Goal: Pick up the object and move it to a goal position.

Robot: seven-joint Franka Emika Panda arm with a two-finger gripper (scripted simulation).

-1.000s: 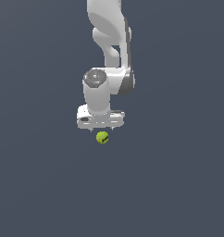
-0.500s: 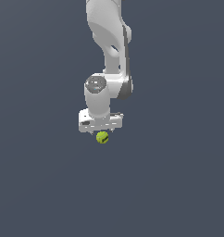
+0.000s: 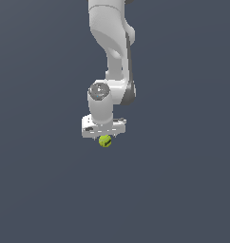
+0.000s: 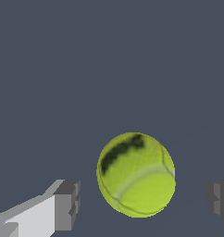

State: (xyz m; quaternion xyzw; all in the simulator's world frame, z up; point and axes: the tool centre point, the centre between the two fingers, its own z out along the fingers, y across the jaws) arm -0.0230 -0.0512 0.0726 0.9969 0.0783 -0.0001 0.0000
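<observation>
Overhanging claw (image 3: 104,137) barely hiding ball (image 3: 105,141)

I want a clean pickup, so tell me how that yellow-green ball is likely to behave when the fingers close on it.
The ball is round, so it will probably roll away if one finger touches first. Its tennis-ball look suggests it is light and slightly yielding, likely not fragile. The open gripper has gaps on both sides, so centring before closing seems wise.

Plain, even slate-grey backdrop (image 3: 183,190)
</observation>
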